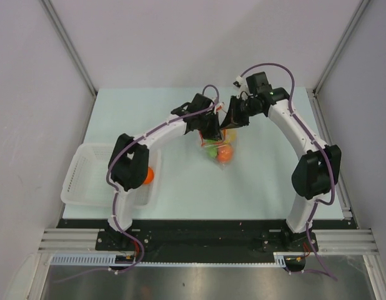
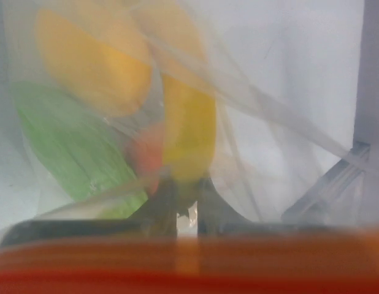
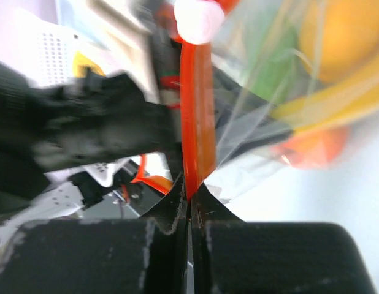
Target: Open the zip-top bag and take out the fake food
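Note:
The clear zip-top bag (image 1: 219,147) hangs over the middle of the table between both grippers, with fake food inside: a green piece (image 1: 210,150) and an orange one (image 1: 225,154). My left gripper (image 1: 212,130) is shut on the bag's top from the left. In the left wrist view (image 2: 188,208) its dark fingers pinch the plastic behind the blurred red-orange zip strip (image 2: 189,263). A yellow banana (image 2: 188,131) and a green piece (image 2: 73,153) show through the film. My right gripper (image 1: 232,117) is shut on the zip strip (image 3: 194,110), jaws (image 3: 190,195) pressed together.
A white mesh basket (image 1: 87,178) stands at the table's left front, with an orange fruit (image 1: 148,175) at its right end, partly behind the left arm. Grey walls enclose the table on three sides. The left arm's black wrist (image 3: 85,128) fills the left of the right wrist view.

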